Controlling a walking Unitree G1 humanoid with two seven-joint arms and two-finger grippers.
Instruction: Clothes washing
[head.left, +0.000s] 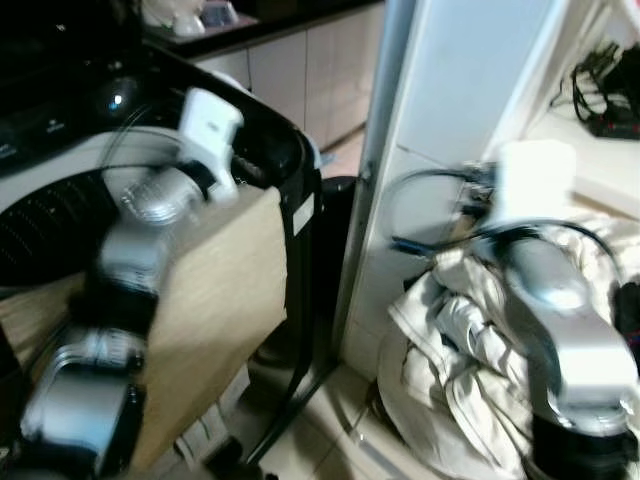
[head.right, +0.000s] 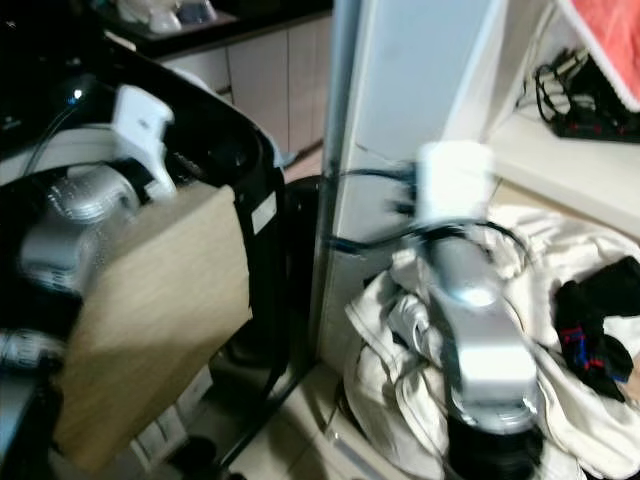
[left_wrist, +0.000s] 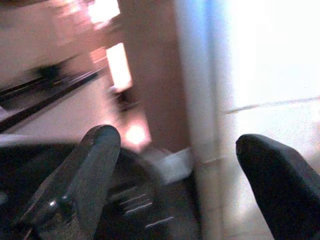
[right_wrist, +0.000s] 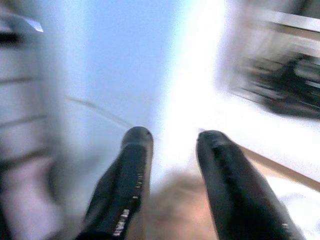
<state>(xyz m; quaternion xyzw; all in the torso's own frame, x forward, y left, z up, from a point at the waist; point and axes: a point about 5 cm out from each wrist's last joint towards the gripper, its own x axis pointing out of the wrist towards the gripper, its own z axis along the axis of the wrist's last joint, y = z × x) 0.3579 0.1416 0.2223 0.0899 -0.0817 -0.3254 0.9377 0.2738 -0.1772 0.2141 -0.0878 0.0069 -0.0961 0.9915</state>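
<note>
A black top-loading washing machine (head.left: 285, 140) stands on the left with a tan panel (head.left: 215, 300) across its front. A heap of cream clothes (head.left: 450, 350) lies low on the right, with dark garments (head.right: 590, 320) on it. My left arm (head.left: 160, 195) is raised over the machine's rim; in the wrist view my left gripper (left_wrist: 177, 142) is wide open and empty above the dark rim. My right arm (head.left: 560, 300) reaches up over the clothes heap. My right gripper (right_wrist: 175, 137) is open with nothing between its fingers, facing the white wall. All views are blurred.
A white pillar (head.left: 450, 80) stands between the machine and the clothes. A white shelf (head.left: 600, 170) with black cables (head.left: 610, 90) runs at the right, with a red cloth (head.right: 605, 40) above. Cabinets under a dark counter (head.left: 290, 60) are behind. Tiled floor (head.left: 320, 420) shows below.
</note>
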